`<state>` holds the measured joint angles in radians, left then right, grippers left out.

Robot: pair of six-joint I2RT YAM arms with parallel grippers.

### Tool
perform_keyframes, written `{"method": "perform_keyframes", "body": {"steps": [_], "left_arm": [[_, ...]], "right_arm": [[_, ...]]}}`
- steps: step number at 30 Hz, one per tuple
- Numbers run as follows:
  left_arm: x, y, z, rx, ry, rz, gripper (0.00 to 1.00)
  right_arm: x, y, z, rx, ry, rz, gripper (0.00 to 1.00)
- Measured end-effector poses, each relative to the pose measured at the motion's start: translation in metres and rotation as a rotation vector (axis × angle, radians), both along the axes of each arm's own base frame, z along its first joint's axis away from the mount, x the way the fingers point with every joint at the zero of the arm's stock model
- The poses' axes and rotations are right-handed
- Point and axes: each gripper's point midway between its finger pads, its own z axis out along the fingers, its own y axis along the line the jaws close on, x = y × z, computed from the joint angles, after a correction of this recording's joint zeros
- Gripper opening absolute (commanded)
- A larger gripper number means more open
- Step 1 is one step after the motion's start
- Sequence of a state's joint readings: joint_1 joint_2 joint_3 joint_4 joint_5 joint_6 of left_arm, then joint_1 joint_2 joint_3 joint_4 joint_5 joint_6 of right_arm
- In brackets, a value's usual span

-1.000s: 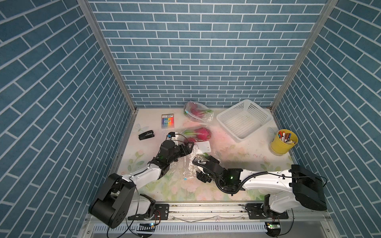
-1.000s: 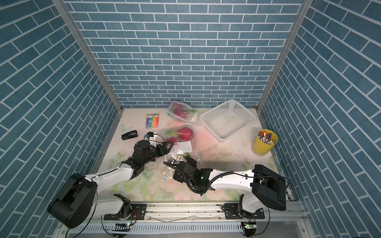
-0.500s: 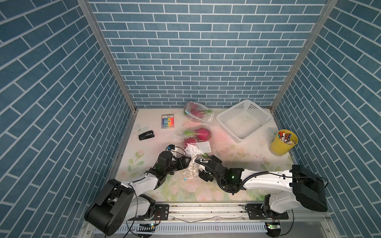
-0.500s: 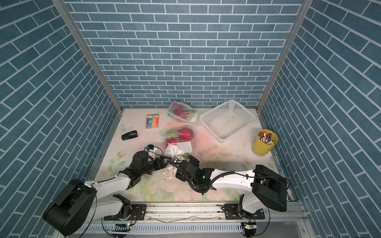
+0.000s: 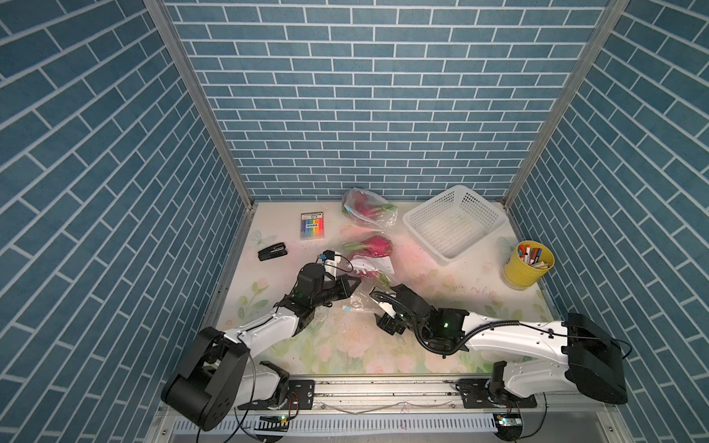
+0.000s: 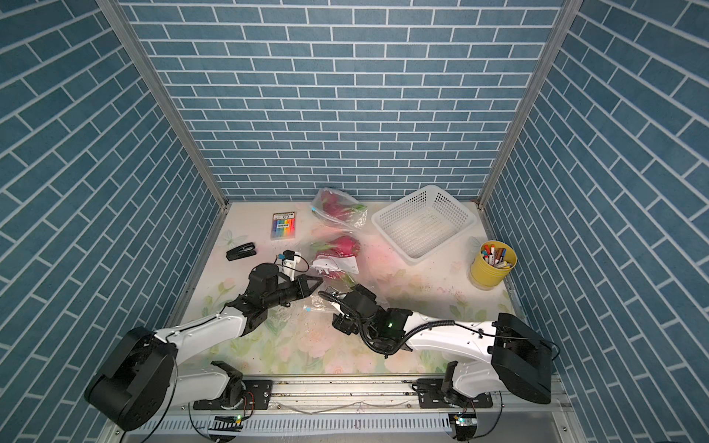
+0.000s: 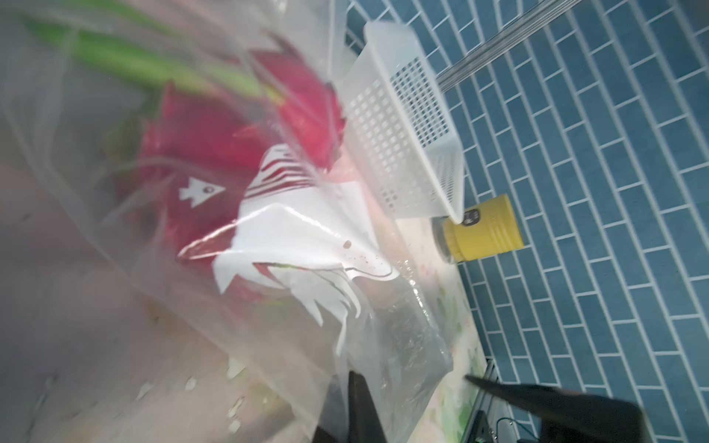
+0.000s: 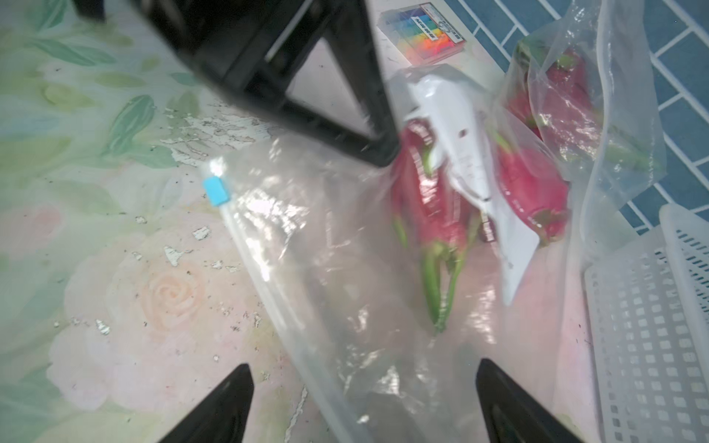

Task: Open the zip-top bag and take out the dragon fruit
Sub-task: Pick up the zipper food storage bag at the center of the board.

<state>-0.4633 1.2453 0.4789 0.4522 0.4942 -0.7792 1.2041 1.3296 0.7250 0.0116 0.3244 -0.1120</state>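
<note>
Just below centre in a top view, the left gripper, open a second ago, is clamped on the bag; the right gripper is held spread

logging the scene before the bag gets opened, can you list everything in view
near zip-top bag: 1, clear with white label, table centre
far zip-top bag: 1, clear, by back wall
dragon fruit: at least 3, magenta with green scales, two in near bag, rest in far bag
basket: 1, white, back right
cup: 1, yellow, right edge, holding markers
marker pack: 1, rainbow, back left
stapler: 1, black, left side
tablecloth: 1, pale floral, under everything
left gripper: 1, black, shut, pinching near bag's film
right gripper: 1, black, open over near bag's slider end
</note>
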Motion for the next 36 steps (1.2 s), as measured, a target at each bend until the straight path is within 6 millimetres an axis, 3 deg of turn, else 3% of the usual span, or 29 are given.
{"method": "perform_keyframes", "body": {"steps": [3, 5, 13, 17, 20, 25, 29, 30, 31, 32, 33, 36], "left_arm": [[0.009, -0.004, 0.022, -0.019, -0.020, 0.008, 0.00], [0.014, -0.006, 0.026, -0.023, -0.012, 0.013, 0.00], [0.017, -0.013, -0.002, 0.005, 0.110, -0.008, 0.00], [0.013, -0.015, -0.006, 0.004, 0.130, -0.029, 0.00], [0.012, -0.016, -0.006, -0.001, 0.135, -0.038, 0.00], [0.011, -0.016, -0.004, -0.005, 0.132, -0.039, 0.00], [0.017, -0.013, 0.000, -0.021, 0.124, -0.016, 0.05], [0.020, -0.012, 0.003, -0.028, 0.115, -0.007, 0.12], [0.023, -0.011, 0.006, -0.036, 0.103, 0.001, 0.26], [0.025, -0.010, 0.009, -0.045, 0.097, 0.007, 0.51], [0.030, -0.009, 0.015, -0.053, 0.080, 0.016, 0.69], [0.046, -0.003, 0.038, -0.077, 0.023, 0.043, 1.00]], "right_arm": [[-0.001, 0.001, 0.000, -0.014, -0.010, 0.026, 0.91], [0.000, 0.004, 0.002, -0.027, -0.030, 0.039, 0.92], [0.025, 0.009, -0.003, -0.171, -0.199, 0.051, 0.93], [0.036, 0.008, -0.011, -0.229, -0.251, 0.048, 0.90], [0.044, 0.009, -0.012, -0.245, -0.282, 0.037, 0.80], [0.049, 0.010, -0.012, -0.247, -0.299, 0.031, 0.42], [0.048, 0.015, -0.007, -0.220, -0.279, 0.038, 0.20], [0.049, 0.016, -0.004, -0.210, -0.269, 0.039, 0.16], [0.050, 0.017, 0.001, -0.194, -0.257, 0.038, 0.12], [0.051, 0.018, 0.005, -0.178, -0.243, 0.034, 0.09], [0.053, 0.018, 0.010, -0.159, -0.230, 0.031, 0.07], [0.059, 0.017, 0.029, -0.088, -0.182, 0.017, 0.01]]}}
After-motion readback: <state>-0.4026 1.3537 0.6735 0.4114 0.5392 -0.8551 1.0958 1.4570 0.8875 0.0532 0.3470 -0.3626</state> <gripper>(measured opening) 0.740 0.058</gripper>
